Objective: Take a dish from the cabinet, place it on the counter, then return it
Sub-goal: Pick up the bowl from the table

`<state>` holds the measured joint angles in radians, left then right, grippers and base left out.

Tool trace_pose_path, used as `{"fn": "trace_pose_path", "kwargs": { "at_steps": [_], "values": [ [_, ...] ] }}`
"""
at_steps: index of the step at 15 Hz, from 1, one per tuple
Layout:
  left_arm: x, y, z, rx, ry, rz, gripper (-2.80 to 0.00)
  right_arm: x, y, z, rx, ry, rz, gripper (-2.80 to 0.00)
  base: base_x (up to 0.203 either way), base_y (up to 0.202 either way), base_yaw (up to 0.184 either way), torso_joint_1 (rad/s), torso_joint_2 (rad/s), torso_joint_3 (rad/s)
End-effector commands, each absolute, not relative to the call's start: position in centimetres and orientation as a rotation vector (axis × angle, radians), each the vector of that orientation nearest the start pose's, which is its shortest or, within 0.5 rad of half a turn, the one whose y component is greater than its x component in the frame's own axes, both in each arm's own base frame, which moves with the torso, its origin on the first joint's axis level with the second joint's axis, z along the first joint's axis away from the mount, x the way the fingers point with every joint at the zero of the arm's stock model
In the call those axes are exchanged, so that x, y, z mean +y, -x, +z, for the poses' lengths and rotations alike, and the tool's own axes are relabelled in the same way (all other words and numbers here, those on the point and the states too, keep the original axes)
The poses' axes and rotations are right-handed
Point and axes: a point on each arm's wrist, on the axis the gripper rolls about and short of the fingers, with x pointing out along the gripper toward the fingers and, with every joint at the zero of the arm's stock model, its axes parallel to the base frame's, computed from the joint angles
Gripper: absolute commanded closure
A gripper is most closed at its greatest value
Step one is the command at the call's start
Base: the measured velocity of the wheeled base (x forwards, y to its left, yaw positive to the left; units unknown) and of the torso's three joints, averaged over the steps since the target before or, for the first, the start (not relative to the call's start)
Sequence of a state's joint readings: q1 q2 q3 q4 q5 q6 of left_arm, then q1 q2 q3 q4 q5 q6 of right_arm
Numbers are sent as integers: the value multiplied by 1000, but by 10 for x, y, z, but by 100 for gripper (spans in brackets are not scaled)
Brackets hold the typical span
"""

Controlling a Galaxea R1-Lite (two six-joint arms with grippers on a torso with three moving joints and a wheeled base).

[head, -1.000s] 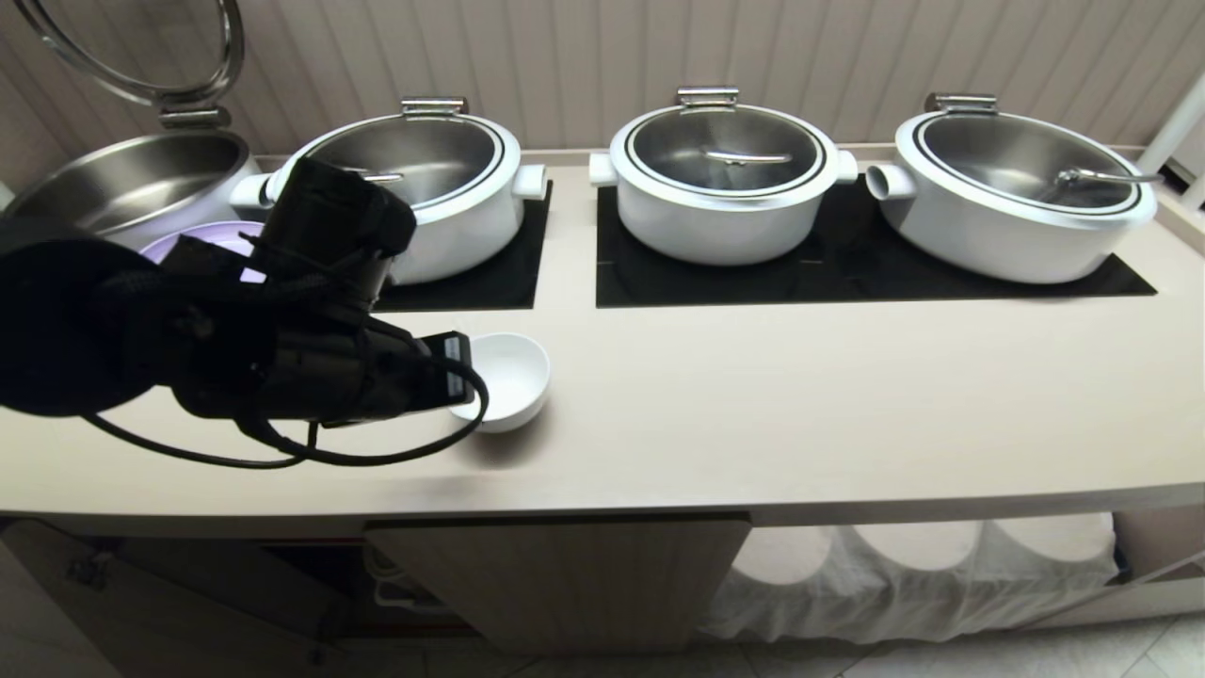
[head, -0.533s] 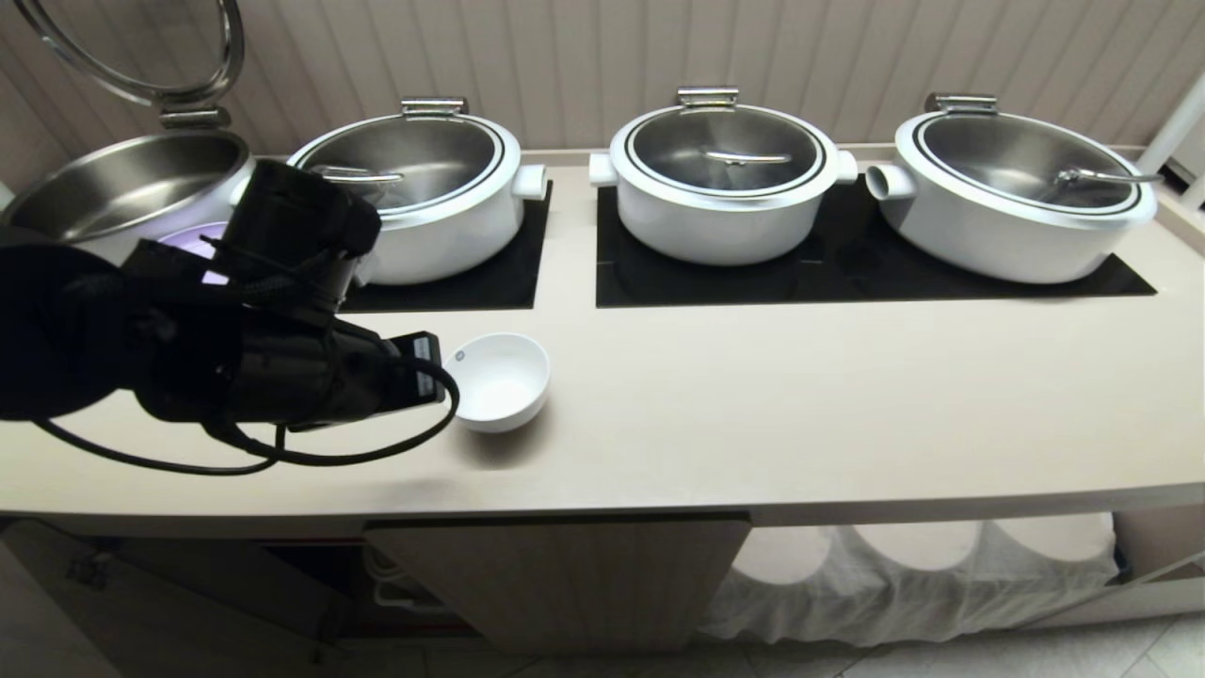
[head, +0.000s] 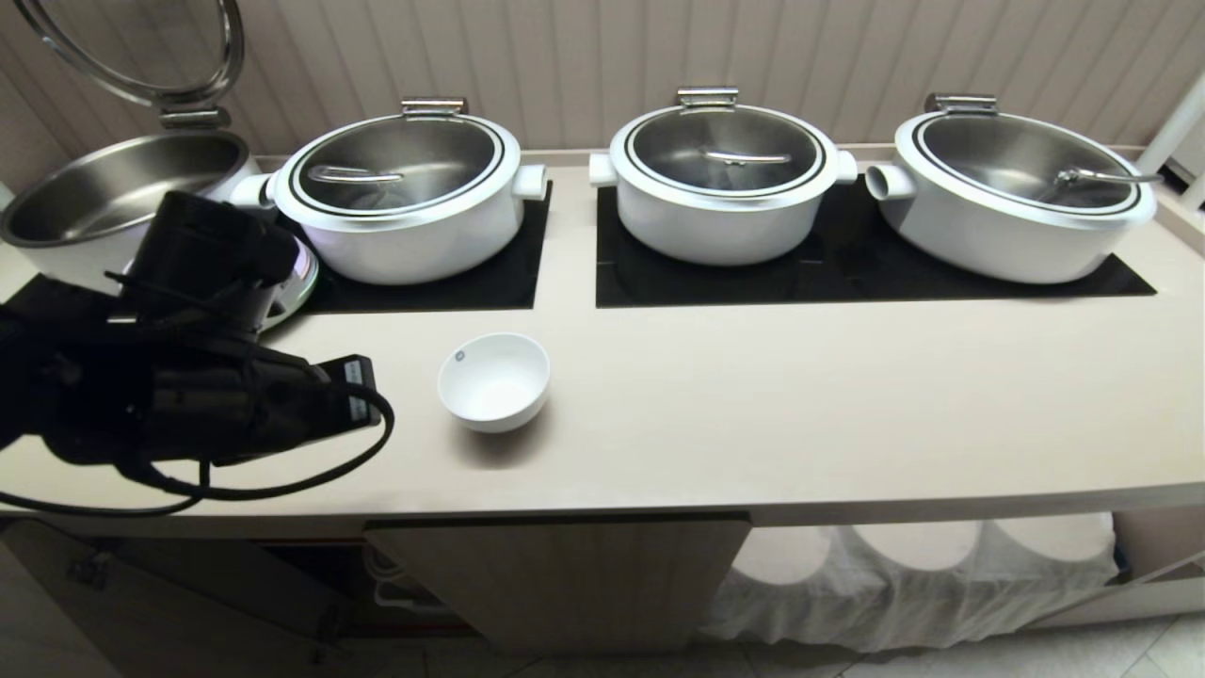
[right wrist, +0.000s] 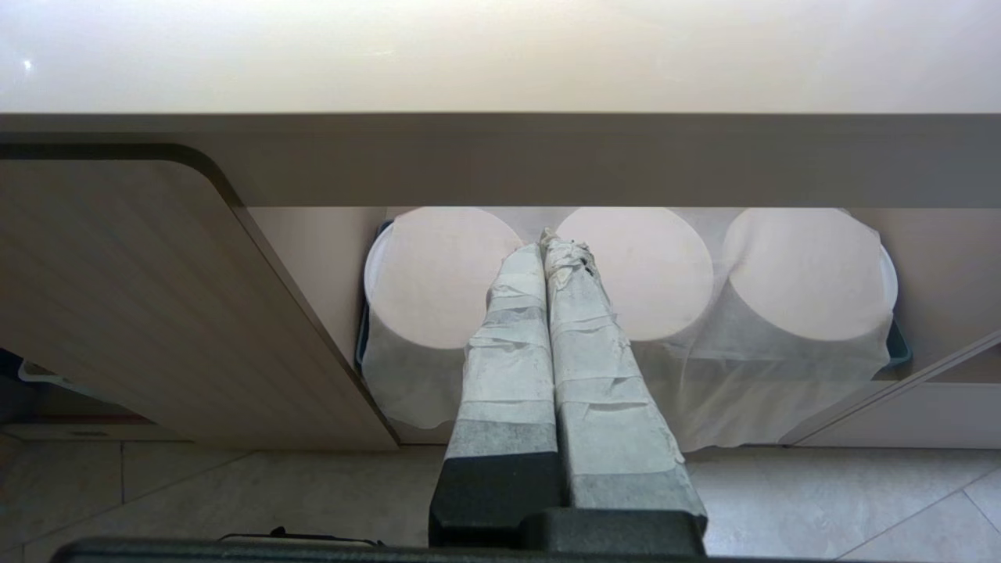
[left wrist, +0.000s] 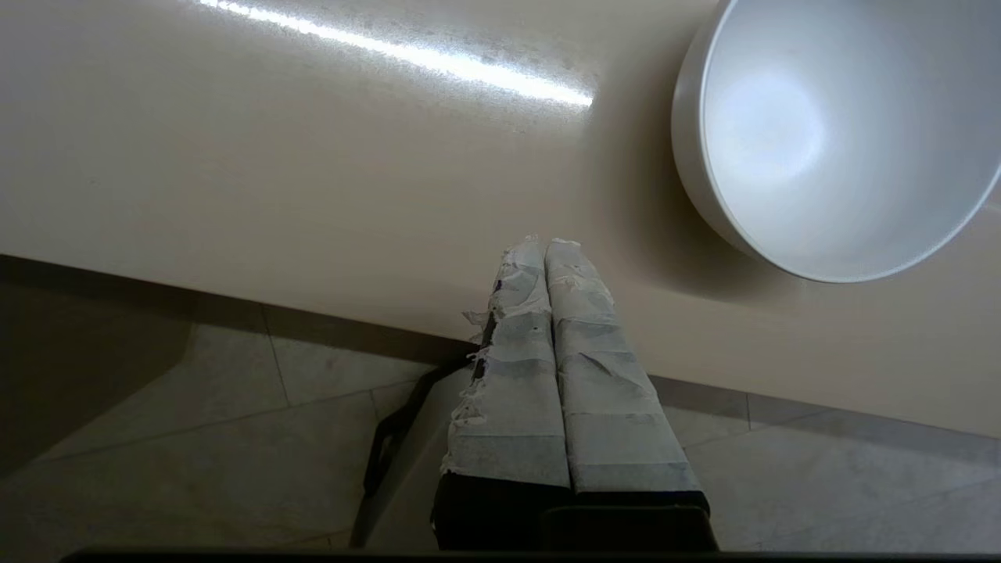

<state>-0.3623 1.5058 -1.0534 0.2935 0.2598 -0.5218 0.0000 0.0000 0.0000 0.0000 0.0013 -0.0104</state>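
White dish (head: 493,381) upright on counter (head: 753,405), left hand (head: 353,400) just beside

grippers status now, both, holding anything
left gripper: fingers shut, empty, beside the dish.
right gripper: fingers shut, empty, below the counter.

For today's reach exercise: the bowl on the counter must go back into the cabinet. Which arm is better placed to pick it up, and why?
Left. The left gripper, shut, is above the counter beside the bowl. The right gripper, also shut, hangs below the counter, facing covered stacks.
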Motion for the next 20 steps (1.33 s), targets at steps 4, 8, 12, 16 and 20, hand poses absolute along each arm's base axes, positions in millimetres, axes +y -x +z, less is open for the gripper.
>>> {"fn": "trace_pose_path", "kwargs": {
  "at_steps": [4, 8, 12, 16, 20],
  "values": [
    [-71, -213, 209, 680, 274, 119, 0, 0, 23, 75, 0, 11, 3, 0, 0, 0, 0, 0, 0, 0],
    [-60, -204, 206, 674, 278, 160, 0, 0, 23, 75, 0, 11, 3, 0, 0, 0, 0, 0, 0, 0],
    [-59, -203, 208, 663, 276, 170, 0, 0, 23, 75, 0, 11, 2, 0, 0, 0, 0, 0, 0, 0],
    [-58, -202, 209, 643, 264, 205, 0, 0, 23, 75, 0, 12, 2, 0, 0, 0, 0, 0, 0, 0],
    [-57, -201, 215, 599, 234, 206, 0, 0, 23, 75, 0, 11, 2, 0, 0, 0, 0, 0, 0, 0]
  ]
}}
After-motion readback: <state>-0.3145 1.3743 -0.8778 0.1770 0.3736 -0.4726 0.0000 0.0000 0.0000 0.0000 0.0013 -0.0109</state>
